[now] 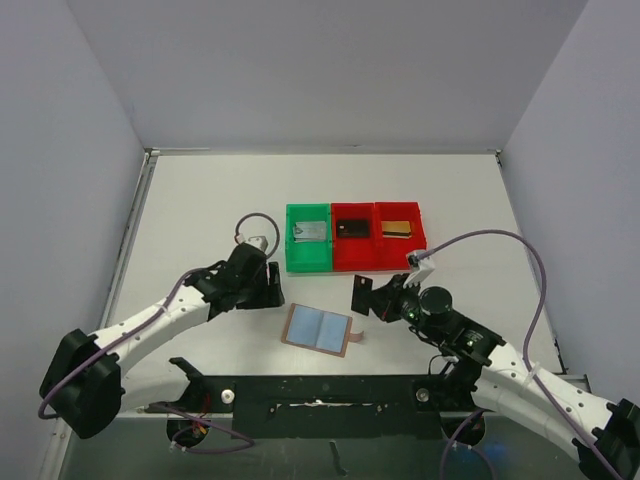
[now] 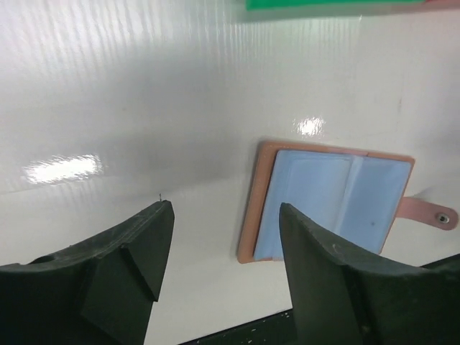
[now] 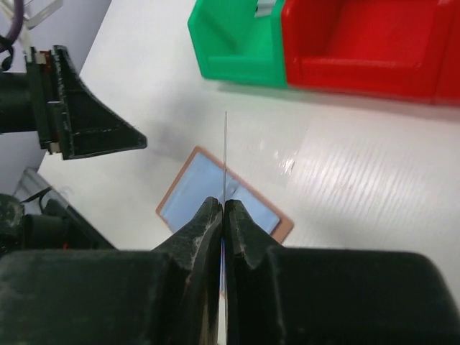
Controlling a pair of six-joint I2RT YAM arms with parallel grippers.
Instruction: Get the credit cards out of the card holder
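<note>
White surface (image 1: 200,215) carries the card holder (image 1: 318,328), open flat near the arms. Credit cards (image 1: 310,232) lie in green (image 1: 308,264) and red bins (image 1: 352,260) behind. The right gripper (image 3: 221,206) pinches a thin card (image 3: 226,144) edge-on, and the left gripper (image 2: 224,210) stands spread, empty.

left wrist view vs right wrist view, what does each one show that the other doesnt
Only the left wrist view shows the strap tab on the holder's edge and the gap between the fingers of the open left pincer.

Only the right wrist view shows the right pincer shut on a thin card seen edge-on, and the red bin.

Both views show the card holder lying open on the white table, part of the green bin, and the left pincer.
</note>
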